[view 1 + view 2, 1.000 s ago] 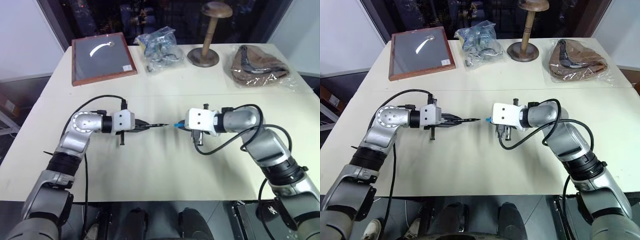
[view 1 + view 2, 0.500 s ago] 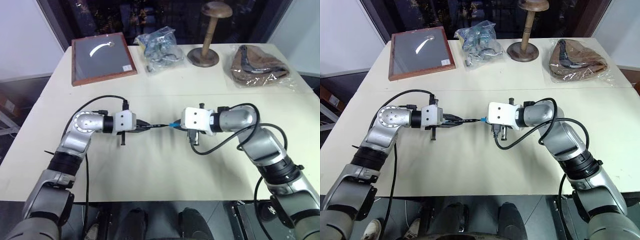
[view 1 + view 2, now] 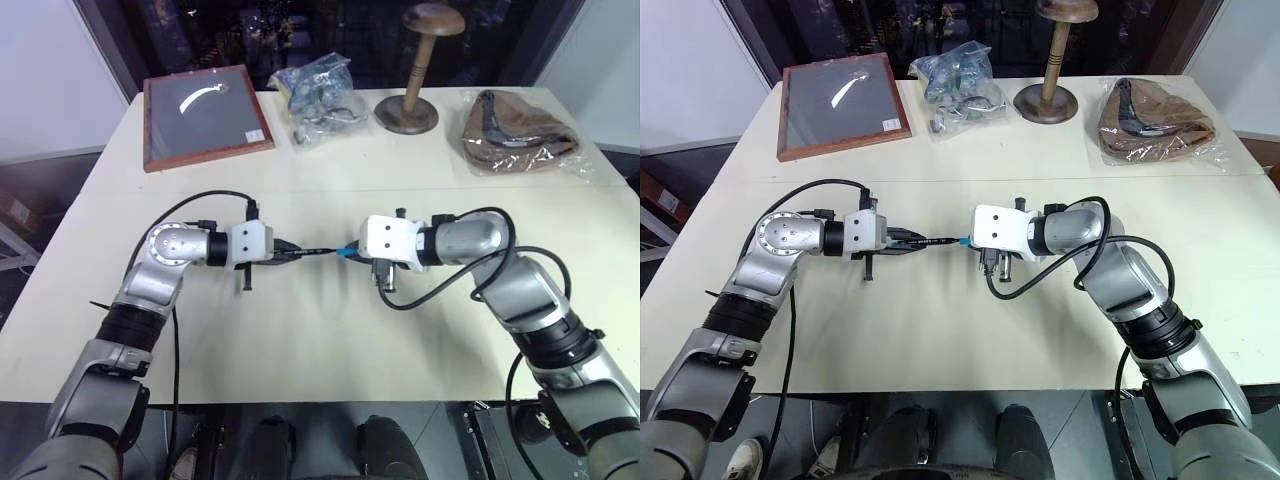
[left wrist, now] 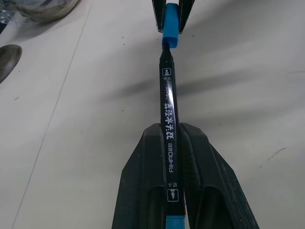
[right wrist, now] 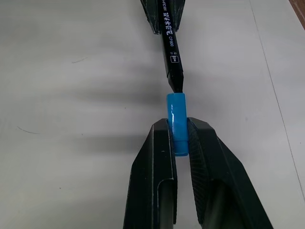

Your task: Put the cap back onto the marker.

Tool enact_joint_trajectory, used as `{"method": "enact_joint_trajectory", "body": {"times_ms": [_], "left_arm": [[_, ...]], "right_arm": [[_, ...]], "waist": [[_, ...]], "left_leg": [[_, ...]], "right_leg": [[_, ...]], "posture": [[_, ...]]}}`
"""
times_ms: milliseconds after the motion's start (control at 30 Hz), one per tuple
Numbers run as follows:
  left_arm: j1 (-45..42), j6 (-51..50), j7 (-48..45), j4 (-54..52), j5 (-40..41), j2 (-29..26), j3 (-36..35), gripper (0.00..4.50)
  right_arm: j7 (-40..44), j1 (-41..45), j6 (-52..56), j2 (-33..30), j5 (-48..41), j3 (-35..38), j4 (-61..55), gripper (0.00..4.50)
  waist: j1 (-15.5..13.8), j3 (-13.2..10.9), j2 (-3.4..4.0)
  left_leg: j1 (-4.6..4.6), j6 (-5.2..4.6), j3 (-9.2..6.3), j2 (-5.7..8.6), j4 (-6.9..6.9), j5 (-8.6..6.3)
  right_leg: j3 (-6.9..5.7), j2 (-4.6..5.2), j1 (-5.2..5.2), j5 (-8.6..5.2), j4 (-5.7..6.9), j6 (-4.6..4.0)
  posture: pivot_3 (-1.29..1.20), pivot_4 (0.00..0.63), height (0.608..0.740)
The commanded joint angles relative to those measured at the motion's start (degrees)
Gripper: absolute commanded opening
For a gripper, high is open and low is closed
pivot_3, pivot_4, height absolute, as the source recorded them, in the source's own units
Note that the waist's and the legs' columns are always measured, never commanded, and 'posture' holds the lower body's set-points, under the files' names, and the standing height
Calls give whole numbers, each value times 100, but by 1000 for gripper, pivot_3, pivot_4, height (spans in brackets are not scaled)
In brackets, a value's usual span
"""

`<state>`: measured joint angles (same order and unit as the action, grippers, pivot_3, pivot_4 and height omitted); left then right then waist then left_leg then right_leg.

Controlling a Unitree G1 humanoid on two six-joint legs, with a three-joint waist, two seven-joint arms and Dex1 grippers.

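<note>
Right wrist view: my right fingers (image 5: 180,138) pinch the cap (image 5: 175,122), its mouth meeting the marker (image 5: 168,43) pinched by my left fingers (image 4: 170,143).

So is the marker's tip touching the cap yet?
Touching: the right wrist view shows the marker tip entering the open end of the cap, no gap.

1. A cream table (image 3: 330,350) is seen, crossed by a seam.
2. Dark glass (image 3: 330,30) is set behind its far edge.
3. White wall panels (image 3: 45,80) are placed at both far corners.
</note>
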<state>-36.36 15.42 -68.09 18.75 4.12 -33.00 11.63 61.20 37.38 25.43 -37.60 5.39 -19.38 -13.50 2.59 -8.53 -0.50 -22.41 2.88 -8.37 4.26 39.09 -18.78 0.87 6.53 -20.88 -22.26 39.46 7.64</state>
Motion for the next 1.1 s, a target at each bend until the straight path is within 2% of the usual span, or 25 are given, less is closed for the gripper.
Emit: {"method": "enact_joint_trajectory", "body": {"times_ms": [33, 400, 867, 1100], "left_arm": [[30, 226, 44, -326, 4, 60, 42, 0], [91, 571, 249, -366, -73, 126, 43, 0], [136, 1537, 609, 0, -329, 148, 36, 0], [117, 1341, 580, 21, -178, 210, 26, 0]], "right_arm": [[-14, 199, -34, 86, -67, -1, -216, 28], [94, 271, 164, 167, -218, -34, -133, 28], [508, 523, 819, 220, -804, 22, -233, 28], [376, 582, 862, 358, -698, -126, -359, 28]], "waist": [[1, 0, 0], [-1, 0, 0], [-3, 0, 0], [-2, 0, 0]], "left_leg": [[0, 0, 0, 0, 0, 0], [0, 0, -1, 0, 0, 0], [0, 0, -1, 0, 0, 0], [0, 0, -1, 0, -1, 0]], "right_leg": [[0, 0, 0, 0, 0, 0], [0, 0, -1, 0, -1, 0], [0, 2, -2, 0, -1, 0], [0, 3, -4, 0, -1, 0]], "posture": [[0, 150, 740], [0, 150, 740], [0, 150, 740], [0, 150, 740]]}}
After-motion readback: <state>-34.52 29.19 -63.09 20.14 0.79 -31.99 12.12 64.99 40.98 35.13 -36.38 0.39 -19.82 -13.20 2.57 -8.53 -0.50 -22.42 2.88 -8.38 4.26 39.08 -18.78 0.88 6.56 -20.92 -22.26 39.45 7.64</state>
